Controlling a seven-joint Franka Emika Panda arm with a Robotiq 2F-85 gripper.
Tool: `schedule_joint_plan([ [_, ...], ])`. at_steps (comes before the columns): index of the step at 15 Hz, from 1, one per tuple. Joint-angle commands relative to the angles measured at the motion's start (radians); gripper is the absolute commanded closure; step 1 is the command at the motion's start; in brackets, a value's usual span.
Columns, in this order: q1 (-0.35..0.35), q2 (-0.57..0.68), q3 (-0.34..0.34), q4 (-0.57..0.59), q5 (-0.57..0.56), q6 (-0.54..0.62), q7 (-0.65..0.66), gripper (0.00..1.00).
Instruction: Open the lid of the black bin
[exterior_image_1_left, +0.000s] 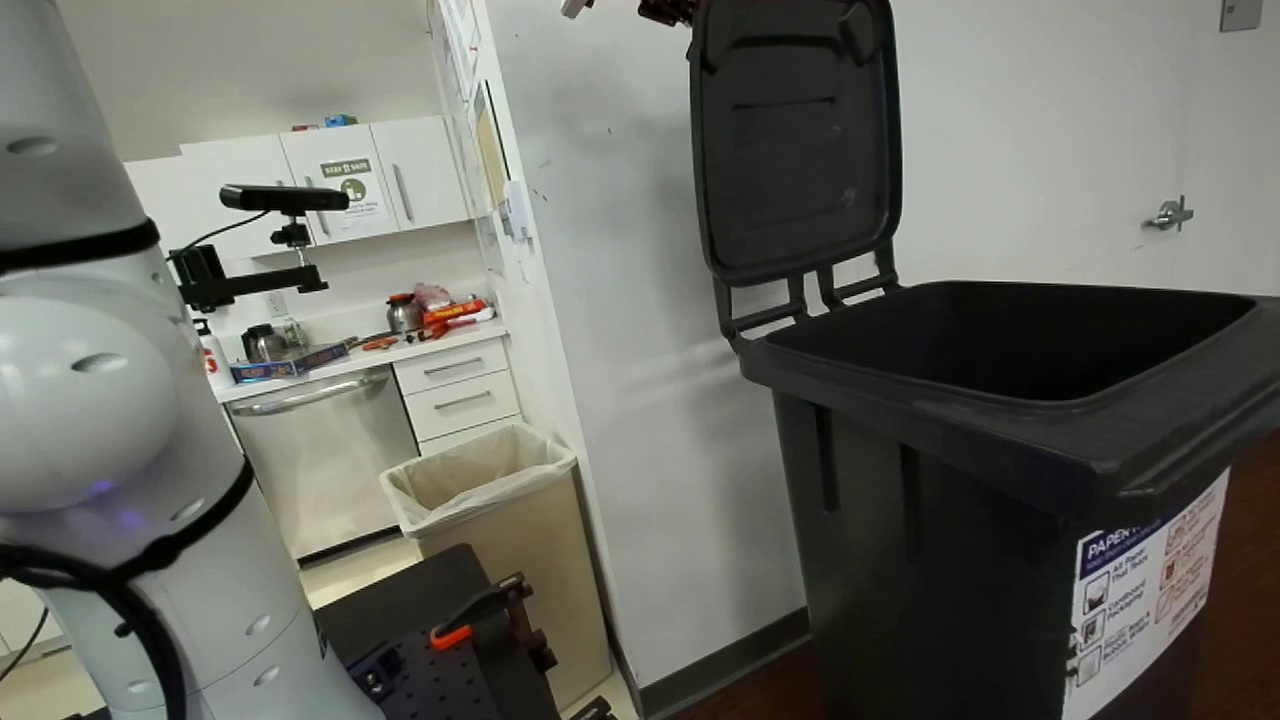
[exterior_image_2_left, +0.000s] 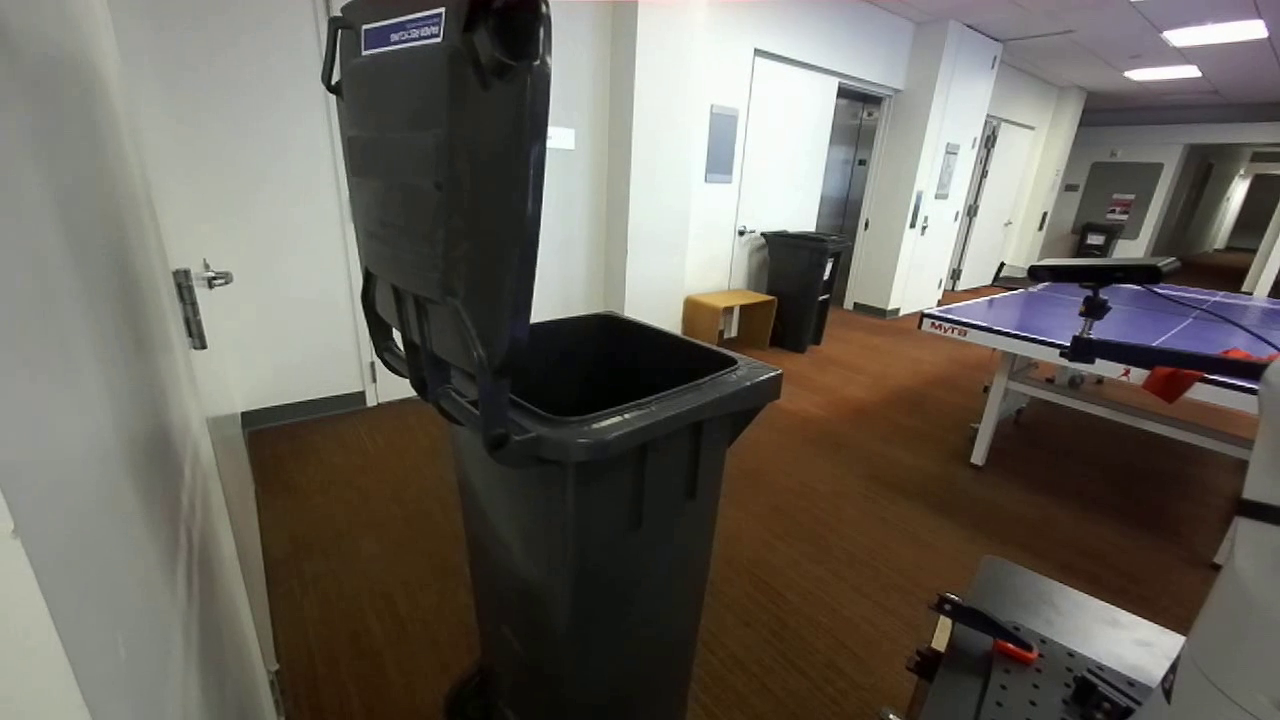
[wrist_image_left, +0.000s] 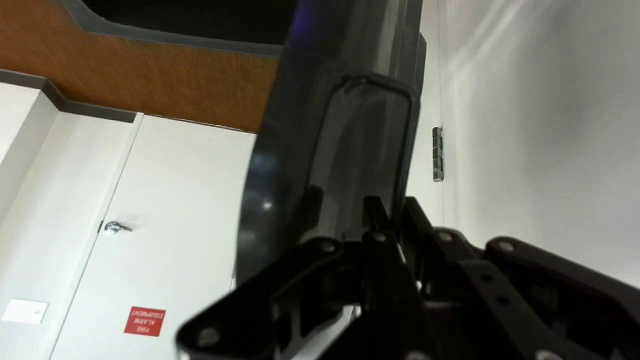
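The black lid (exterior_image_1_left: 800, 150) stands nearly upright on its hinges above the black bin (exterior_image_1_left: 900, 560), whose mouth is open. Both also show in an exterior view, where the lid (exterior_image_2_left: 400, 170) has its strip label near the top and the bin (exterior_image_2_left: 600, 570) stands below. In the wrist view the lid (wrist_image_left: 280, 150) fills the middle, and the bin's rim (wrist_image_left: 165, 37) is at the top. My gripper (wrist_image_left: 395, 215) is closed round a thin bar of a loop-shaped part at the lid's edge. Only a small dark part of the gripper (exterior_image_1_left: 668, 10) shows at the lid's top left in an exterior view.
A wall (exterior_image_1_left: 640, 330) stands close behind the lid. A beige lined bin (exterior_image_1_left: 520, 540) stands beside the robot's base plate (exterior_image_1_left: 430, 660). A table tennis table (exterior_image_2_left: 1090, 310), a bench (exterior_image_2_left: 730, 305) and another dark bin (exterior_image_2_left: 800, 290) are farther off.
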Motion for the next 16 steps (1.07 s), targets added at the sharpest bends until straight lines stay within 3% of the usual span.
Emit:
schedule_joint_plan([
  [1, 0.070, 0.108, 0.007, 0.070, -0.027, -0.072, -0.081, 0.97],
  [8, 0.128, 0.140, 0.023, 0.058, -0.070, -0.062, -0.127, 0.97],
  [9, 0.134, 0.142, 0.025, 0.057, -0.071, -0.064, -0.132, 0.63],
  [10, 0.137, 0.145, 0.029, 0.058, -0.072, -0.063, -0.141, 0.62],
  [16, 0.185, 0.173, 0.022, 0.098, -0.023, -0.088, -0.184, 0.16],
])
